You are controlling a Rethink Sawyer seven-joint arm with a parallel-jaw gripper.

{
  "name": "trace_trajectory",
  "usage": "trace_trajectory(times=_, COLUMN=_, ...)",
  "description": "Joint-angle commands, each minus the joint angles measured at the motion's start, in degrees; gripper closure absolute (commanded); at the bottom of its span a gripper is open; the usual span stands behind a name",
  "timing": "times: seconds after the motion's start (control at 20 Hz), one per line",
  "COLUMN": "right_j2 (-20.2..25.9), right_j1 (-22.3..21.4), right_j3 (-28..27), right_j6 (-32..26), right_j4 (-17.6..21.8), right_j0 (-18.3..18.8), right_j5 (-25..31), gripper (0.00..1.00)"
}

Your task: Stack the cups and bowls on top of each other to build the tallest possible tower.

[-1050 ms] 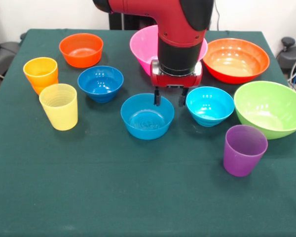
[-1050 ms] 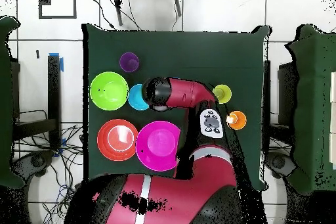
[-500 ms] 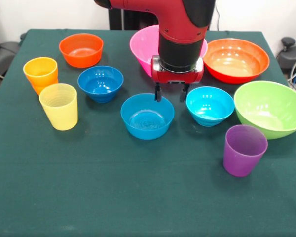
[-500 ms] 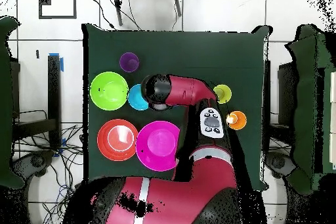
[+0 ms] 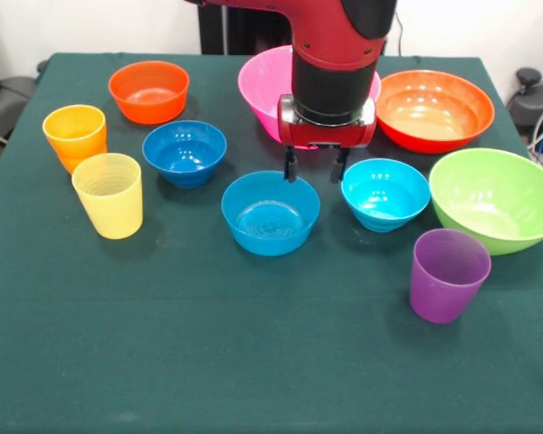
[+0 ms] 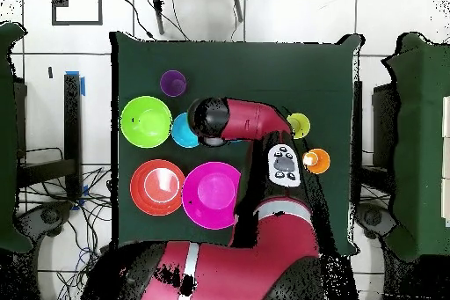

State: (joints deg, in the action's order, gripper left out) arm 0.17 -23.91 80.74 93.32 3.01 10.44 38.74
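My gripper (image 5: 315, 168) hangs open and empty just above the far rim of the mid-blue small bowl (image 5: 270, 213), with the cyan bowl (image 5: 385, 193) to its right. Every piece stands apart on the green table (image 5: 253, 362). The orange cup (image 5: 75, 136) and yellow cup (image 5: 109, 194) are upright at the left, and the purple cup (image 5: 448, 274) at the front right. Dark blue (image 5: 185, 152) and small orange-red (image 5: 148, 90) bowls sit at the left back. The pink (image 5: 262, 81), large orange-red (image 5: 433, 108) and lime green (image 5: 494, 199) bowls line the back and right. In the overhead view the arm (image 6: 230, 122) hides the gripper.
Seen from overhead, the arm covers the mid-blue and dark blue bowls. The purple cup (image 6: 172, 83), lime green bowl (image 6: 146, 120), pink bowl (image 6: 211, 194) and yellow cup (image 6: 298, 125) show around it. Chairs and cables surround the table.
The gripper has risen a little, staying open. No cup or bowl has moved.
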Motion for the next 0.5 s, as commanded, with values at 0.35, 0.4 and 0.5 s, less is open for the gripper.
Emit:
trace_trajectory(times=0.35, right_j2=4.15, right_j1=-1.10, right_j3=-2.44, right_j6=3.14, right_j4=-0.53, right_j0=0.24, right_j5=6.45, gripper=0.00)
trace_trajectory(times=0.4, right_j2=4.18, right_j1=-1.16, right_j3=-2.62, right_j6=3.08, right_j4=-0.59, right_j0=0.31, right_j5=6.73, gripper=0.00)
trace_trajectory(times=0.5, right_j2=4.04, right_j1=-1.40, right_j3=-2.78, right_j6=2.88, right_j4=-0.38, right_j0=0.28, right_j5=7.00, gripper=0.00)
